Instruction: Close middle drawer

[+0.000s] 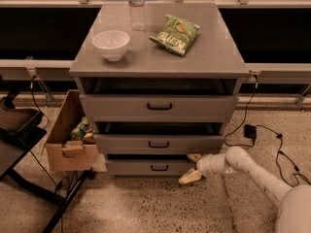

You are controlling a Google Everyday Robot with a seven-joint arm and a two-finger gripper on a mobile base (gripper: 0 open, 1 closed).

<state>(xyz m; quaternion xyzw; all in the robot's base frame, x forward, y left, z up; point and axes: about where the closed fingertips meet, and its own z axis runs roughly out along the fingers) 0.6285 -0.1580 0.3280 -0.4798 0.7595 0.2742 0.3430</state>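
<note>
We log, L to R: cardboard box [62, 152], contents half hidden; white bowl [111, 43]; bottle [137, 12], top cut off; chip bag [176, 34]. Middle drawer [158, 143] slightly out. Gripper [192, 168] low beside bottom drawer [146, 167], fingers [189, 178] spread, grasping nothing.

Smooth white tubular arm [255, 173], rounded elbow joint, gripper [191, 168] with cream-yellow jaws low beside the cabinet [214, 52]

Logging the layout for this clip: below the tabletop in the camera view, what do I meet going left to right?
Cardboard box → middle drawer handle → end effector, low by the right end of the bottom drawer → black power adapter on the floor.
</note>
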